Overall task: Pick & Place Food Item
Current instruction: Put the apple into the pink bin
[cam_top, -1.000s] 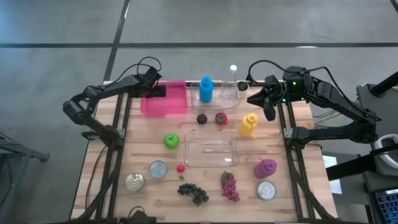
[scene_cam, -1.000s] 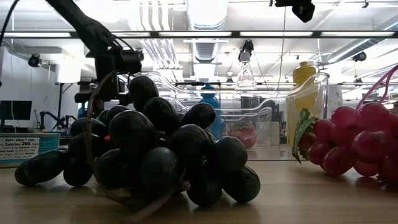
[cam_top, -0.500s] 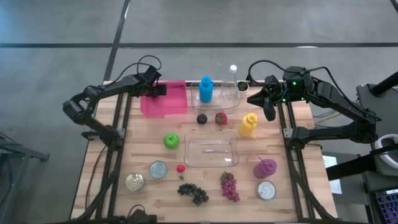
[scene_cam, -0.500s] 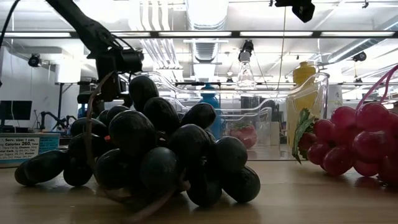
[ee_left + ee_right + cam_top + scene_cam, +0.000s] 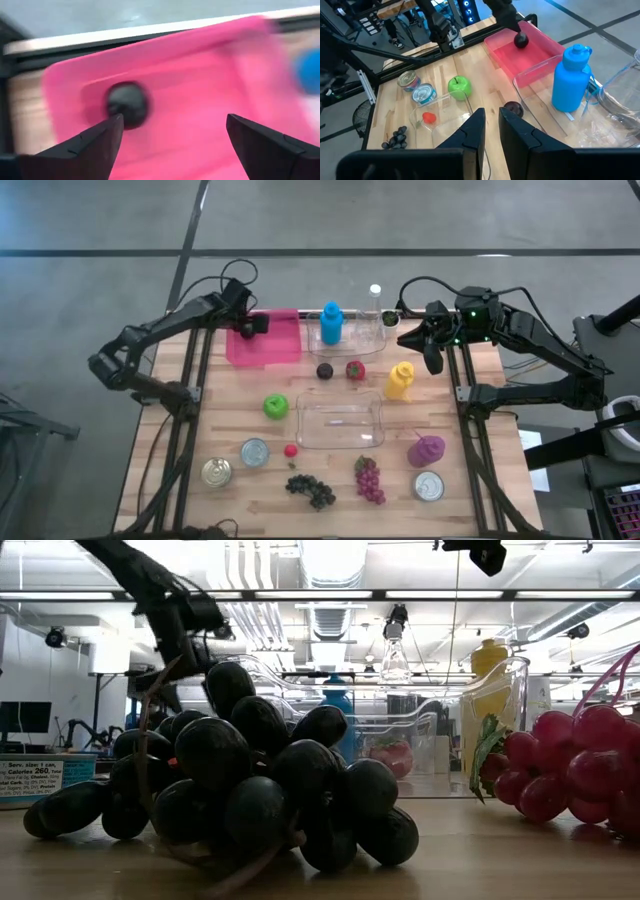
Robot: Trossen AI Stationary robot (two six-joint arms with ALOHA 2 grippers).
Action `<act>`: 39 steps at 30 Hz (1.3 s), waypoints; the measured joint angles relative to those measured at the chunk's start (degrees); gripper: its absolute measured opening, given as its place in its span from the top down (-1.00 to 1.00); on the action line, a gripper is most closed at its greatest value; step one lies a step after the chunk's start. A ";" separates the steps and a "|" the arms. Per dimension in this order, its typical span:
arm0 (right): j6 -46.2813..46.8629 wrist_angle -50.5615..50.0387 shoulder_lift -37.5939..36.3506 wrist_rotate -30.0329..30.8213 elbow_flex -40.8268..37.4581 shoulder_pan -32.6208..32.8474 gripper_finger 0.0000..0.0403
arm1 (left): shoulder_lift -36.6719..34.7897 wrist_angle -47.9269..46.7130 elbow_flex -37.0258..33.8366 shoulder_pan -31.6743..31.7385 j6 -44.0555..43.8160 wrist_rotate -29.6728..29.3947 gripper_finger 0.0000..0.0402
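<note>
My left gripper (image 5: pixel 170 135) hung released over the pink tray (image 5: pixel 200 100), the dark plum (image 5: pixel 127 102) lying just ahead between my fingers.

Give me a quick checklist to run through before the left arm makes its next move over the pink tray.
1. Dark round item in the pink tray: ok, it lies inside, near the far-left corner.
2. Left gripper let go: ok, fingers spread, nothing between them.
3. Left gripper clear of the tray: ok, it hangs above the far-left corner in the high view.
4. Right gripper out of the way: ok, it waits at the table's far right, fingers near shut and empty.
5. Blue bottle upright beside the tray: ok.
</note>
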 joint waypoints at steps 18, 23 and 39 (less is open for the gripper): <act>-1.99 -0.02 0.00 0.01 0.00 -0.01 0.74 | -14.22 -10.79 -0.57 -32.42 13.71 3.26 -0.74; -2.82 -0.04 -0.01 0.00 0.00 -0.01 0.74 | -12.92 -10.80 -0.67 -42.21 14.99 3.26 -0.73; -3.02 -0.10 -0.01 -0.01 0.00 0.00 0.74 | -5.38 -6.01 -7.27 -47.39 7.84 3.20 -0.76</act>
